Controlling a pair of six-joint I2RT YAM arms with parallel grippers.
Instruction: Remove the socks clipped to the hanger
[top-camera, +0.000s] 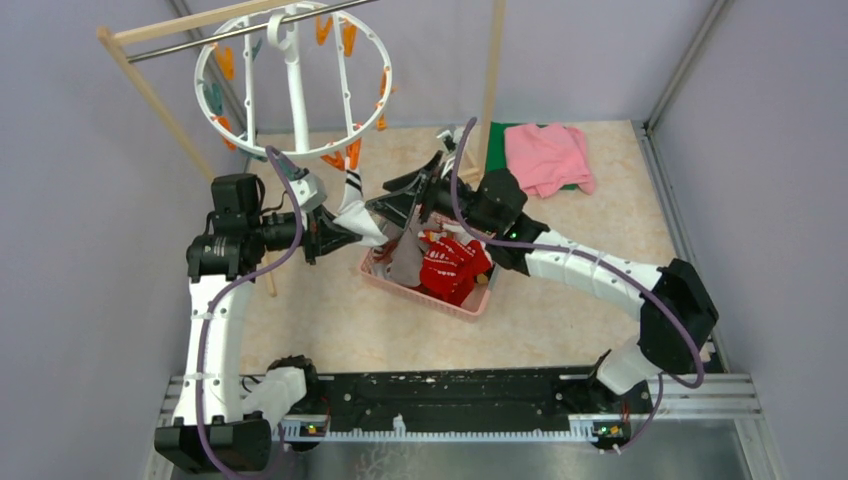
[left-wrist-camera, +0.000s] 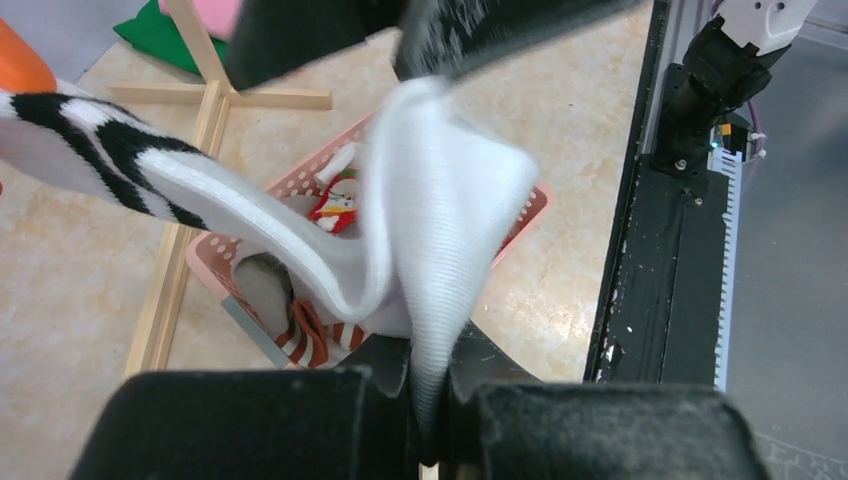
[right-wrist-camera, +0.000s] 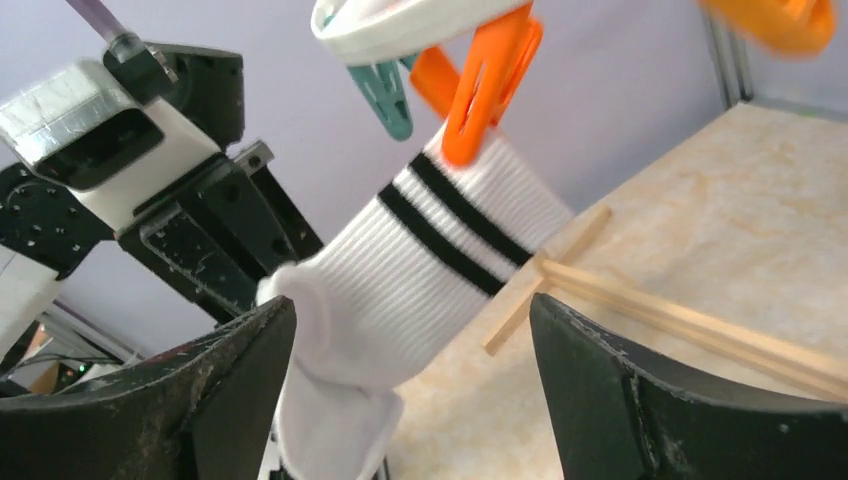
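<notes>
Looking at a white sock with black stripes (right-wrist-camera: 430, 255), cuff end pinched in an orange clip (right-wrist-camera: 482, 85) hanging off the hanger (top-camera: 203, 80), foot end slanting down and away from there. Long axis: clip up top, toe down low, pointing pretty much straight at the left gripper (left-wrist-camera: 430, 405). That one clamped tight on the toe end, fabric bunched and folded just above the closed fingers. As for the right gripper (right-wrist-camera: 410, 325): spread wide, one finger on each side of the sock's lower part, not visibly touching anything from the wrist view. So, nearer the clip: the right, sitting just below it with the cuff ahead and above. Nearer the toe: the left, gripping it. Probably comes down to pulling along that same line, away from the clip rather than sideways, or else squeezing the clip open from the right side. No telling how strong the clip's bite is. Pink basket (top-camera: 425, 297) just below both grippers, with a red sock (top-camera: 450, 265) and a grey sock (top-camera: 405, 265) in it. Looks like the last sock on the ring, though can't rule out another hidden behind the arms.
</notes>
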